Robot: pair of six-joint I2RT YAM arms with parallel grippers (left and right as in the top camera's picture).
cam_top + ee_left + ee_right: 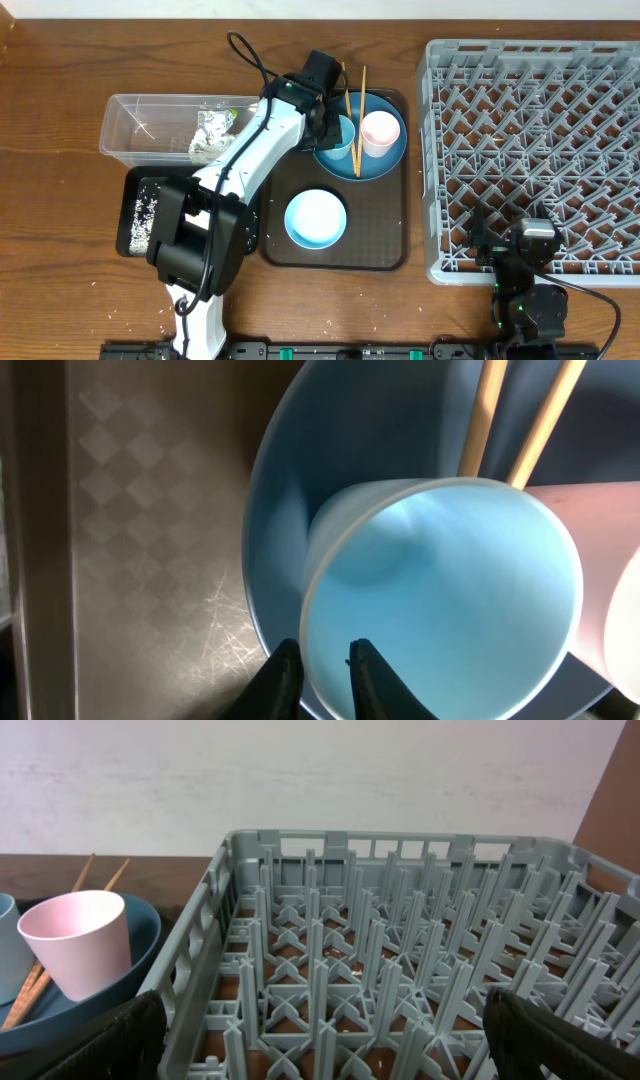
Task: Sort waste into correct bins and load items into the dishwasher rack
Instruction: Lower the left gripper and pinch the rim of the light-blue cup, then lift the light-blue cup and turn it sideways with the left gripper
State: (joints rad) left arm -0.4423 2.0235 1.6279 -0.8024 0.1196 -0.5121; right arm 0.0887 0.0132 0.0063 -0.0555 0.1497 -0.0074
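Note:
My left gripper (pixel 335 125) (pixel 320 652) is closing on the rim of the light blue cup (pixel 340 135) (pixel 440 590), with one finger inside and one outside. The cup stands on the blue plate (pixel 385 165) (pixel 280 490), next to the pale pink cup (pixel 380 132) (pixel 75 940). Two chopsticks (pixel 355 88) (pixel 485 420) lean on the plate's far rim. The white-blue bowl (pixel 316 218) sits on the brown tray nearer me. My right gripper (pixel 525 245) (pixel 330 1050) is open and empty over the near edge of the grey rack (pixel 535 150) (pixel 400 950). I see no carrot.
The brown serving tray (pixel 385 245) (pixel 150 560) holds the plate and bowl. The clear tub (pixel 150 125) at the left holds a crumpled wrapper (pixel 213 122). The black tray (pixel 140 215) holds rice grains. Loose grains dot the table.

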